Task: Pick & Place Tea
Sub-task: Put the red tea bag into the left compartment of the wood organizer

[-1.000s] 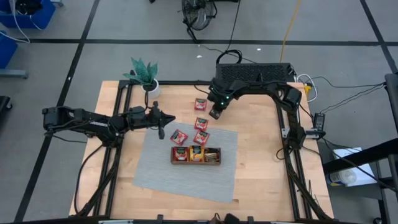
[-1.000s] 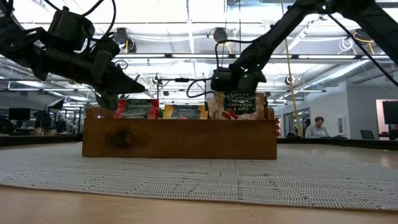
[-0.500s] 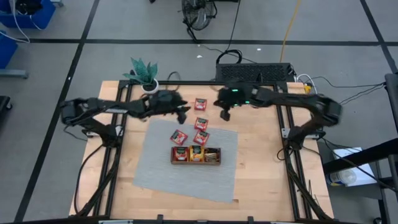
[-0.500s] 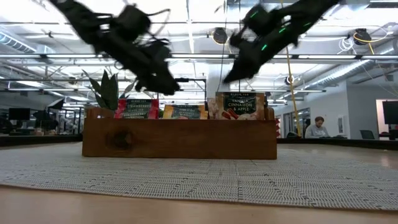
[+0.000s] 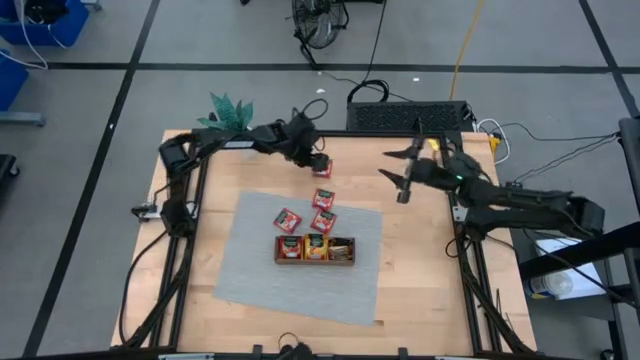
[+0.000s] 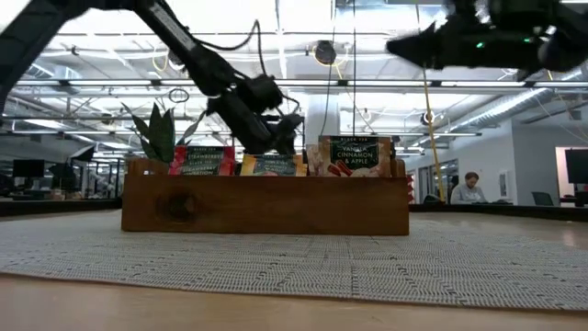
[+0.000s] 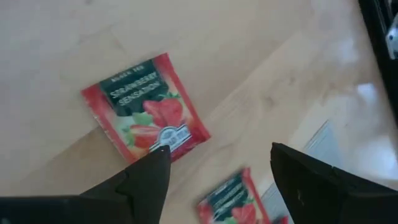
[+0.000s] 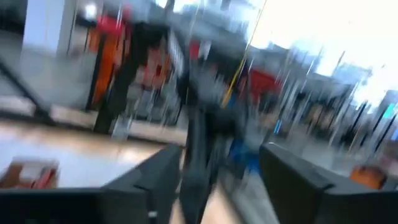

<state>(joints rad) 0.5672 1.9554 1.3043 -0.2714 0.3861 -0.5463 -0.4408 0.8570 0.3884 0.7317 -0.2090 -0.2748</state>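
Note:
Several red tea sachets lie flat: one on the bare wood (image 5: 322, 168), one (image 5: 322, 198) at the far edge of the grey mat (image 5: 255, 270), and two farther onto it (image 5: 288, 220) (image 5: 323, 221). More tea stands upright in the wooden tray (image 5: 315, 260), whose front wall (image 6: 266, 204) fills the low view. My left gripper (image 7: 217, 168) hangs open just above the far sachet (image 7: 146, 115), touching nothing. My right gripper (image 5: 398, 180) is raised toward the table's right side, open and with nothing in it.
A small potted plant (image 5: 230, 115) stands at the table's far left corner, close to my left arm. A black box (image 5: 410, 115) with cables sits beyond the far edge. Bare wood lies to the right of the mat.
My left gripper has swung from the mat's left side toward the far edge and right, ending over the far red sachet. My right gripper has left the sachets, gone toward the right edge, risen, tipped upward and opened. No sachet has moved.

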